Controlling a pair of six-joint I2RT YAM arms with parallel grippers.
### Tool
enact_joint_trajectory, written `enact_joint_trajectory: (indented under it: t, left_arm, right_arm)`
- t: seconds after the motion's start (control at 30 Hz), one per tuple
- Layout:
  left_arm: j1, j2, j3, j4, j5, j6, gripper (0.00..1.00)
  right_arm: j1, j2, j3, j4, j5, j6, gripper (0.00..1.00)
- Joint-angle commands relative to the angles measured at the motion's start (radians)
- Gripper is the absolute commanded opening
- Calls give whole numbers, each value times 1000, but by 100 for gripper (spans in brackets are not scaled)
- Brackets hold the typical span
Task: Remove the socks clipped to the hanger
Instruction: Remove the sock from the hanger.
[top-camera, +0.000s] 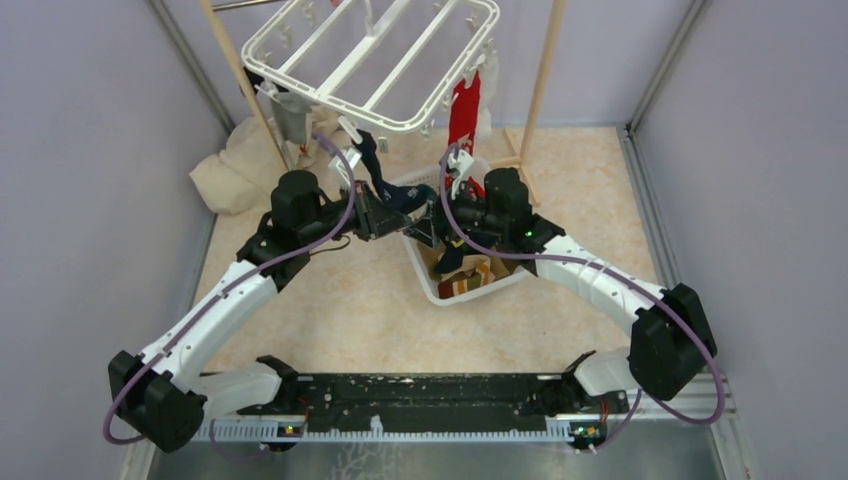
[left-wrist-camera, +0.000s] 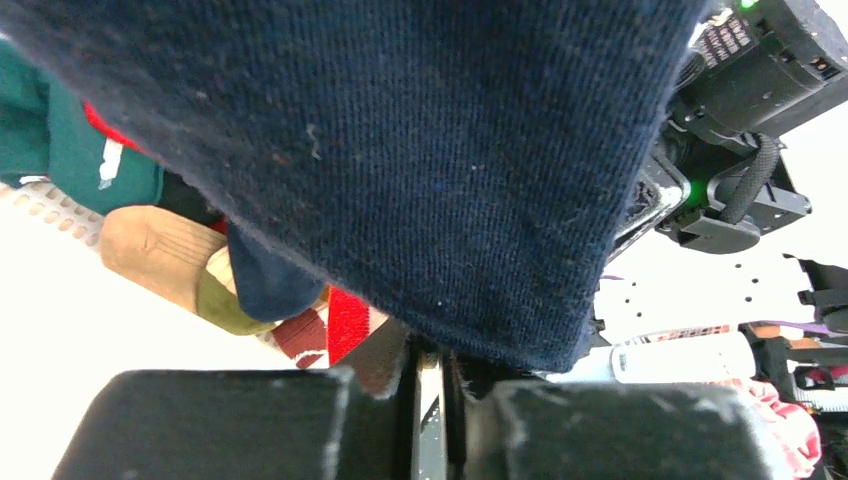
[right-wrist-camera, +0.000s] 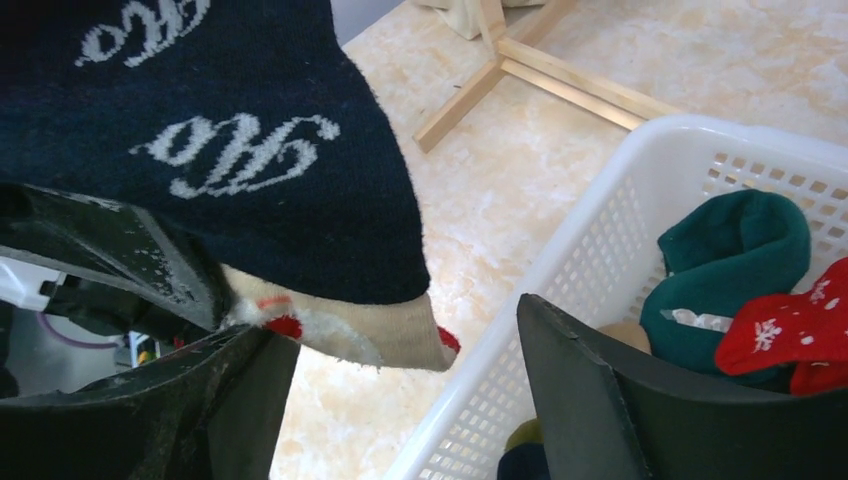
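Note:
The white hanger (top-camera: 370, 60) hangs at the back with a red sock (top-camera: 463, 105) and a grey sock (top-camera: 288, 112) clipped to it. A navy sock (top-camera: 370, 155) runs from a clip down to my left gripper (top-camera: 400, 212). In the left wrist view this navy sock (left-wrist-camera: 400, 150) fills the frame, and its lower edge meets my left gripper (left-wrist-camera: 430, 365), whose jaws are almost together on it. My right gripper (right-wrist-camera: 400, 325) stands open just beside it at the basket's rim. The sock's lettered navy part (right-wrist-camera: 230, 150) and cream toe (right-wrist-camera: 370, 330) hang by its left finger.
A white slatted basket (top-camera: 430, 285) sits between the arms and holds a green sock (right-wrist-camera: 735, 250), a red patterned sock (right-wrist-camera: 790, 325) and others. Wooden poles (top-camera: 545, 70) with a floor base (right-wrist-camera: 560, 80) carry the hanger. Cream cloth (top-camera: 235, 165) lies at the back left.

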Motion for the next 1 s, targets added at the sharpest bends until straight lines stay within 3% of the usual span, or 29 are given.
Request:
enact_joint_trajectory:
  t: [0.0, 0.13, 0.2, 0.3, 0.53, 0.7, 0.97]
  left_arm:
    - [5, -17, 20, -54, 8, 7, 18]
    - [8, -10, 18, -111, -21, 35, 44]
    - [8, -10, 12, -127, -37, 43, 54]
    - [12, -14, -1, -143, -52, 51, 59]
    - [19, -40, 2, -218, -136, 86, 70]
    - [21, -105, 29, -267, -220, 113, 94]
    - [22, -157, 73, -292, -247, 176, 98]
  right_arm:
    - [-2, -24, 38, 106, -35, 5, 71]
    - [-1, -28, 21, 118, -50, 18, 47]
    - [-2, -24, 13, 117, -55, 21, 22]
    - [-1, -23, -9, 123, -53, 33, 0]
    - [-1, -55, -58, 118, -37, 45, 0]
    - [-1, -86, -90, 101, -23, 49, 0]
    - [-1, -120, -124, 105, -22, 72, 0]
